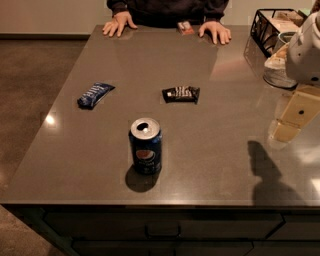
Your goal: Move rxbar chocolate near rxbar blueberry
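Grey countertop (pixel 215 170) fills most of the frame, with brown floor down the left side and a person (pixel 165 9) at the far edge along the top, palms flat on the surface.

Starting at the left, the rxbar blueberry (pixel 95 95) lies flat in the upper-left part of the counter, angled so one end points up and to the right. It is the goal marker and should not be disturbed. Lower and toward the centre, a Pepsi can (pixel 145 146) stands upright with its tab opened, well apart from both bars.

Right of centre, level with the blue bar, the rxbar chocolate (pixel 181 94) lies flat with its long side running across the frame, untouched and with bare counter between it and the blueberry bar.

At the right edge, the gripper (pixel 294 117) hangs above the counter beside a wire basket (pixel 274 26) and some white containers, far from the black bar. Whether it is spread or closed I cannot tell.

The step in hand looks like the approach. To do it well, the gripper should travel left, come down over the middle of the black wrapper and close across its short side, since so thin a packet gives little to grip. The carry should then run straight left along the upper path, above the can's position in the frame, so the can is not knocked over.
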Robot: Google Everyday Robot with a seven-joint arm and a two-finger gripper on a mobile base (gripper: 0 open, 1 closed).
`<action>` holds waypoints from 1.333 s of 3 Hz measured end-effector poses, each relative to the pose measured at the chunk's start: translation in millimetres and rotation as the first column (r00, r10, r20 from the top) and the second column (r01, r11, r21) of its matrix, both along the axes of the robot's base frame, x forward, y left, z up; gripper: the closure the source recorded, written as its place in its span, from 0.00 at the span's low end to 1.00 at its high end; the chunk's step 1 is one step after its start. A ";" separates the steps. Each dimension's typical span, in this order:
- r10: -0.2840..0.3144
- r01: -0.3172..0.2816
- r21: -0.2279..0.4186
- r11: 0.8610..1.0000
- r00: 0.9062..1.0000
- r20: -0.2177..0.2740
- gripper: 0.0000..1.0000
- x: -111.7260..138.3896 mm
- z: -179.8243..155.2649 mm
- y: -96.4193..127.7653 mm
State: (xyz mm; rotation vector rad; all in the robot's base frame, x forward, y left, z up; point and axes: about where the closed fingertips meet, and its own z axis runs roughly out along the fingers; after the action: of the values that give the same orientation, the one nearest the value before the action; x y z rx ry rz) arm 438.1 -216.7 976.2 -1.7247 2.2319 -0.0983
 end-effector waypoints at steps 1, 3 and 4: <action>0.000 0.000 0.000 1.000 1.000 0.000 0.00 0.0 0.0 0.0; -0.007 0.008 0.060 0.998 1.000 -0.019 0.00 31.7 -7.7 11.6; -0.001 0.004 0.078 0.997 0.999 -0.040 0.00 58.9 -19.6 18.9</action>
State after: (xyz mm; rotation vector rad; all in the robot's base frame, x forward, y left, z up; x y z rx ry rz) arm 497.1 -197.7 956.6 -1.6970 2.2347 0.0224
